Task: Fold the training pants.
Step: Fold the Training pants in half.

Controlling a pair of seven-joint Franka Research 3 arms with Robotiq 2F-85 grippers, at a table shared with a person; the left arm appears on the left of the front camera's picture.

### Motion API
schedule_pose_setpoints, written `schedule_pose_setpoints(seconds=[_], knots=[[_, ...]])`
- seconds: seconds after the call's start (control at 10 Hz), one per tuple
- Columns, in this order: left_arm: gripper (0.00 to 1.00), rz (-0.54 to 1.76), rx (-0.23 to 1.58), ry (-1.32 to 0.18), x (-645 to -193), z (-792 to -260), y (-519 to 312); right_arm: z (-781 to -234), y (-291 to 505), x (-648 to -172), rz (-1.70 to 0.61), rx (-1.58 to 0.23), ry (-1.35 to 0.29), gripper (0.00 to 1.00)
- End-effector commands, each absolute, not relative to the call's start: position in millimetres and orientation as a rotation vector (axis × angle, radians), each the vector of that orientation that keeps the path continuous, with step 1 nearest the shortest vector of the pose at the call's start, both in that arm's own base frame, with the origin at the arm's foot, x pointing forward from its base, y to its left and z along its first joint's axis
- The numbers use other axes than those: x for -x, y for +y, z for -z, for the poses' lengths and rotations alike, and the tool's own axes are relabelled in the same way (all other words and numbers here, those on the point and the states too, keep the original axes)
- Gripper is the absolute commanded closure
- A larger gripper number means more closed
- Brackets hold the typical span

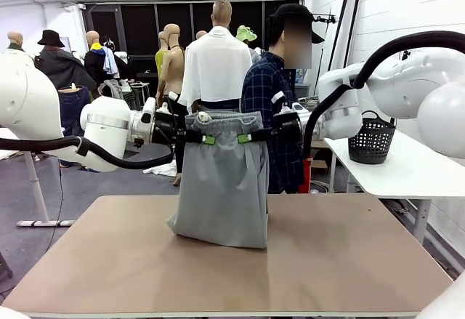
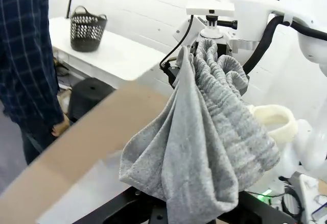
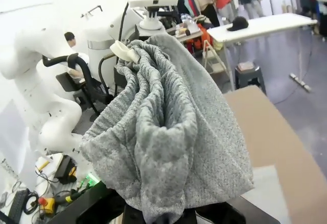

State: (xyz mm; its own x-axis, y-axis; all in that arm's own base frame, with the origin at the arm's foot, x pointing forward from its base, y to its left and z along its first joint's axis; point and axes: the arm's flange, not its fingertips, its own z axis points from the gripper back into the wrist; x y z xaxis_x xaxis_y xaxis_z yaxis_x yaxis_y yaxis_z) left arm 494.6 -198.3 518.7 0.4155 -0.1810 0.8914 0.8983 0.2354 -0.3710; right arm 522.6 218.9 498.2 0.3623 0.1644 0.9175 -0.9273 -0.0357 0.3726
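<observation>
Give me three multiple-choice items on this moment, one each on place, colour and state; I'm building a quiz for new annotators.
1. Where does the lower end of the training pants rest?
A. on the brown table
B. in the black basket
C. on the floor
2. What colour are the pants?
A. blue
B. light grey
C. black
3. How are the pants held?
A. lying flat, untouched
B. by one gripper only
C. by the left gripper and the right gripper, both shut at the waistband

Answers: 1 A, the hem meets the tabletop; 2 B, grey jersey in every view; 3 C, green pads pinch either side.
</observation>
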Motion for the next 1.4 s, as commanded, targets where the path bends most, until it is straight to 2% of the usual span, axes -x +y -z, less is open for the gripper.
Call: schedule_pose_setpoints(seconds=[0.0, 0.2, 0.3, 0.4, 0.9, 1.3], knots=[[1.0, 0.82, 1.108, -0.767, -483, -495, -184, -480, 212, -499, -0.968, -1.29, -0.798, 1.0], [1.0, 0.773, 1.137, -0.743, -480, -465, -188, -469, 211, -480, -0.971, -1.276, -0.766, 1.0], [1.0, 0.816, 1.079, -0.762, -483, -466, -184, -472, 212, -484, -0.993, -1.216, -0.783, 1.0], [1.0, 0.811, 1.13, -0.729, -478, -469, -198, -461, 219, -488, -0.991, -1.287, -0.718, 1.0], [1.0, 0.814, 1.13, -0.722, -476, -464, -200, -458, 220, -484, -0.991, -1.272, -0.718, 1.0], [1.0, 0.694, 1.209, -0.599, -432, -447, -191, -420, 229, -453, -0.904, -1.381, -0.632, 1.0]])
